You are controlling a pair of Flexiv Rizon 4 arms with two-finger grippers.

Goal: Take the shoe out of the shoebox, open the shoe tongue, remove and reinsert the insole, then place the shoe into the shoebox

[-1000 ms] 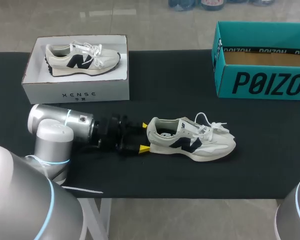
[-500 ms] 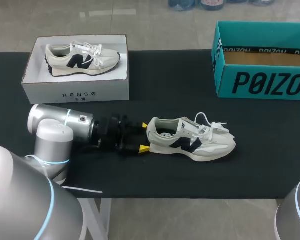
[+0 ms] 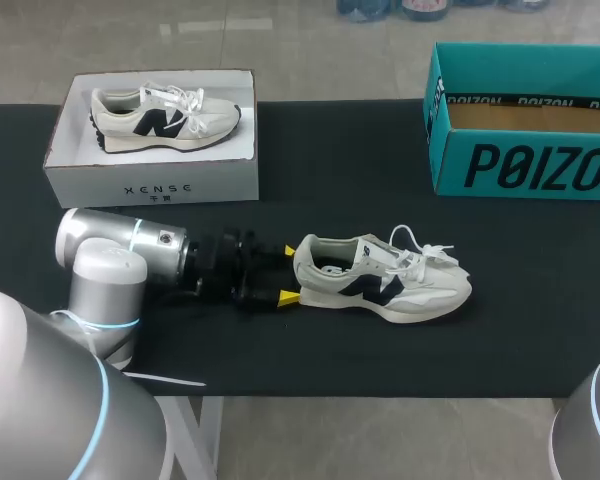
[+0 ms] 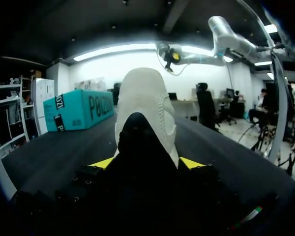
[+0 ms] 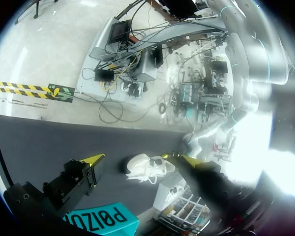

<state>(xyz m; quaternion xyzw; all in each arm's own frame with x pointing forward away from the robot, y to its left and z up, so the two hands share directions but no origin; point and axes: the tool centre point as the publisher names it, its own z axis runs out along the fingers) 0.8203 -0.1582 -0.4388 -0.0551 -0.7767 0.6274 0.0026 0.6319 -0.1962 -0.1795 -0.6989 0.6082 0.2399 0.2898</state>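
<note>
Left hand (image 3: 289, 273) is seen pinching the heel of the white shoe (image 3: 385, 280) near the surface's (image 3: 320, 190) middle; right hand (image 5: 136, 158) is held spread, high above.

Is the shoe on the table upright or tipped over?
Upright: the shoe rests on its sole on the table, opening facing up, heel at the left gripper.

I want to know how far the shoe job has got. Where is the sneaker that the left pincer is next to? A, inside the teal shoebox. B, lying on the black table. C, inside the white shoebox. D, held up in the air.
B: the sneaker lies on its sole on the black table, with the left pincer at its heel, outside both the white shoebox and the teal shoebox.
</note>
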